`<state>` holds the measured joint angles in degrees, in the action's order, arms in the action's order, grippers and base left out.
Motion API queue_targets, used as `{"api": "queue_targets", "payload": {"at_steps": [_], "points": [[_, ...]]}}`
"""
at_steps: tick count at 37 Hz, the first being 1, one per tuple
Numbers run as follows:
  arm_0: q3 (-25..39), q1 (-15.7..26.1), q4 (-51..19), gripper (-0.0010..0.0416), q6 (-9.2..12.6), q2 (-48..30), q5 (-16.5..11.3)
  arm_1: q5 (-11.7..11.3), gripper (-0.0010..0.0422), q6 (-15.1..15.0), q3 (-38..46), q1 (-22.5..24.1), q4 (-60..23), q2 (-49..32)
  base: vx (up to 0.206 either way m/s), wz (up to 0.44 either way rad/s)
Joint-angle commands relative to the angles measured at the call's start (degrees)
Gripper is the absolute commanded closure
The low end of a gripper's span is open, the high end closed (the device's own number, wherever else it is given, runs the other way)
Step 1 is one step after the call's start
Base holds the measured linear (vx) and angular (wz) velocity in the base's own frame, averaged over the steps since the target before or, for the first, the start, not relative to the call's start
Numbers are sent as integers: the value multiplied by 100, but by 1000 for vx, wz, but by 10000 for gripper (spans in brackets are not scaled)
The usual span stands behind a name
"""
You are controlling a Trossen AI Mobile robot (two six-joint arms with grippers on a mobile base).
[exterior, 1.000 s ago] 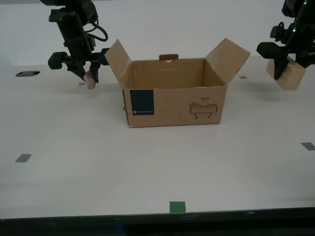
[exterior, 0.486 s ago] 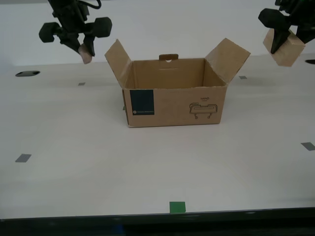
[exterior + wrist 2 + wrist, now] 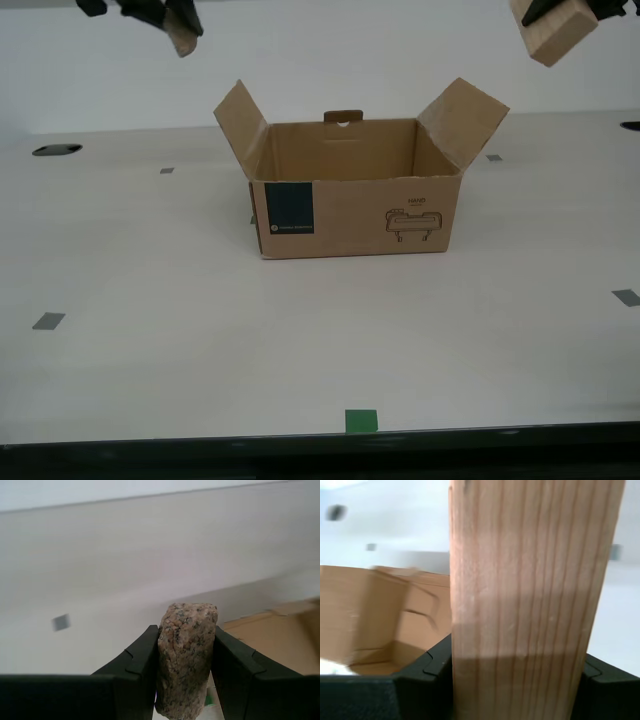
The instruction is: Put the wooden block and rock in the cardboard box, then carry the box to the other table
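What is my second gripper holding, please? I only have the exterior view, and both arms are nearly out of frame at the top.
Observer: My second gripper is shut on the rock, a speckled pinkish stone standing upright between the fingers.
Operator: Thank you. And the first one?
Observer: My first gripper is shut on the wooden block, its grain running lengthwise.
Operator: Can either wrist camera see the box?
Observer: Yes, the first wrist view shows the cardboard box beyond the block, with its inner walls visible.
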<state>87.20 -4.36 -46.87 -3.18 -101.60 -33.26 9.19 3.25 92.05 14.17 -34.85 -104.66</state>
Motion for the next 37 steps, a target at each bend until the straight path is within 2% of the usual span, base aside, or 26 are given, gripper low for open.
{"api": "queue_targets", "payload": {"at_steps": [1,7,10,14,16,21,28,31,37], "points": [[7,114,66,407,0,122,-448,634,413,-236,7,155,254,160,0,0],[7,420,295,407,-11,184,-551,1027,413,-822,7,476,457,199,0,0],[7,608,308,407,-52,184,-599,1303,413,-1132,-17,673,555,181,0,0],[7,859,319,406,-236,184,-599,1322,413,-1434,-50,951,772,181,0,0],[7,973,348,407,-310,173,-597,1325,413,-1460,-96,1058,986,181,0,0],[7,1193,448,407,-308,170,-597,1331,413,-1482,-258,1263,1491,181,0,0],[7,1462,514,406,-317,170,-597,1541,413,-1502,-671,1423,1729,181,0,0],[4,1587,544,406,-363,170,-597,1547,413,-1504,-911,1462,1915,184,0,0],[-144,1851,975,407,-413,170,-597,1547,413,-1379,-1419,1600,2756,184,0,0]]}}
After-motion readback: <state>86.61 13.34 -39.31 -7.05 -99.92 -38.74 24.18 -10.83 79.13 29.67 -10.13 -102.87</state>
